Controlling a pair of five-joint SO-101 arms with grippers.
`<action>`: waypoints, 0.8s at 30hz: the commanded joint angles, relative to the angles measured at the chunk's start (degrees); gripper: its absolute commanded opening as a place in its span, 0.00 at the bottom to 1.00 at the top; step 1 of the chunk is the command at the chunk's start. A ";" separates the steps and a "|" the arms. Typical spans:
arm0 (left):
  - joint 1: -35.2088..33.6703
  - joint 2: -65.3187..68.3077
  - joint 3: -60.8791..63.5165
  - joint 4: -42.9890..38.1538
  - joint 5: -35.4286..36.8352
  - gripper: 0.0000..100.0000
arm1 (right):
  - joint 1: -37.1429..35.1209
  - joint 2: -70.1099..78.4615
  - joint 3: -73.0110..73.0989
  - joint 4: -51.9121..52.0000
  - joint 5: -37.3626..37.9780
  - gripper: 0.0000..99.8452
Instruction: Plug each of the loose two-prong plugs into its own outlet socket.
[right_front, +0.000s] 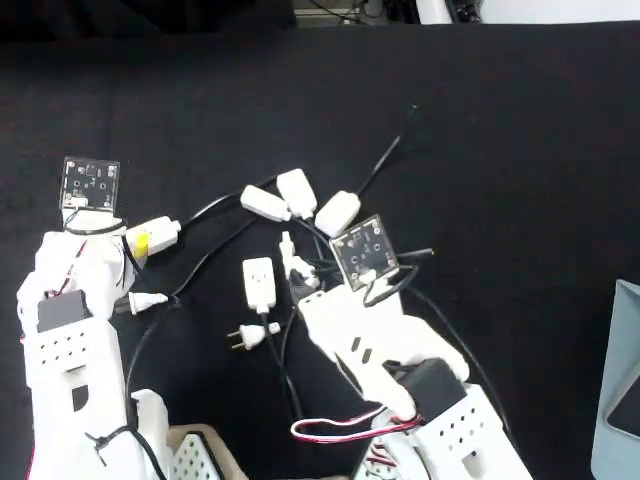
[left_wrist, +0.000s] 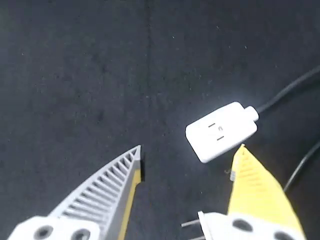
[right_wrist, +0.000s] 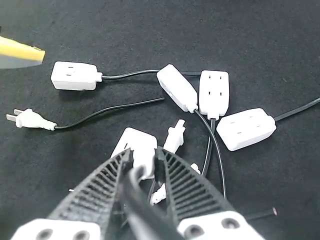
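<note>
A white plug (right_wrist: 131, 192) is pinched by the ribbed right gripper (right_wrist: 142, 155); the left gripper (left_wrist: 191, 149) is spread wide beside a rounded white socket (left_wrist: 220, 131).

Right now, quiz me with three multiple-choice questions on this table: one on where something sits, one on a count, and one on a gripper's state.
1. Where is the socket nearest the left gripper?
A) at the table's far edge
B) on the black cloth, just ahead of the yellow finger
C) stacked on another socket

2. How many white outlet sockets lie on the cloth?
A) two
B) five
C) eight

3. The left gripper is:
A) shut on a plug
B) shut on a cord
C) open, holding nothing

Answers:
1 B: the left wrist view shows it lying flat just off the yellow tip.
2 B: the high view shows five.
3 C: its fingers stand wide apart over bare cloth.
</note>
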 joint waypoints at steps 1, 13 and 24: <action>-0.48 -0.26 -1.01 -3.52 0.44 0.29 | 0.88 -0.84 -0.04 0.18 -0.44 0.01; 2.86 23.38 -18.51 8.70 -13.54 0.29 | 0.88 -1.19 0.48 0.09 -0.09 0.01; 7.08 44.48 -34.07 9.41 -20.66 0.29 | 0.88 -1.10 0.48 0.09 -0.09 0.01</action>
